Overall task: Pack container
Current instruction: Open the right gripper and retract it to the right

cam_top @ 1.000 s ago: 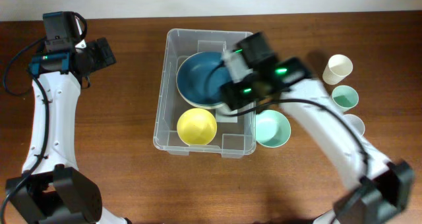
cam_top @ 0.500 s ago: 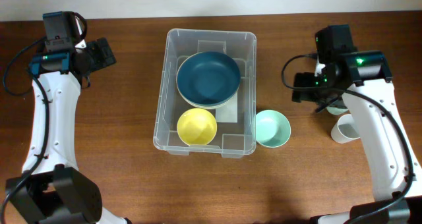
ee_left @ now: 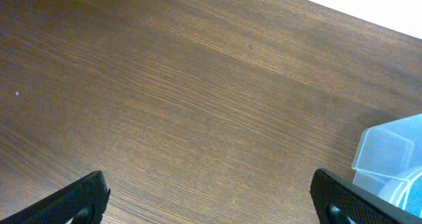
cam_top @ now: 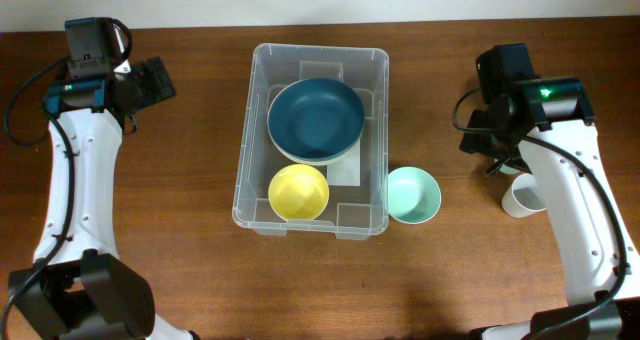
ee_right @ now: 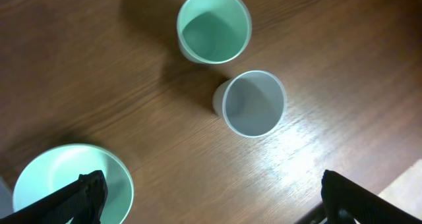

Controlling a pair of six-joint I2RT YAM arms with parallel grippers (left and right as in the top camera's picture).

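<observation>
My left tool stood wide, nothing between its fingers, over bare bench at the far left. From it, in the overhead view, the container lay at 3 o'clock, well apart; only a clear corner of it showed at the wrist view's right edge. My right tool was also spread wide and empty, hanging over a mint cup and a white cup. The container lay at its 9 o'clock, well apart, mid-bench. Inside it sat a dark blue bowl toward 12 o'clock and a yellow bowl toward 6. A mint bowl rested on the bench just beside the container's right wall.
</observation>
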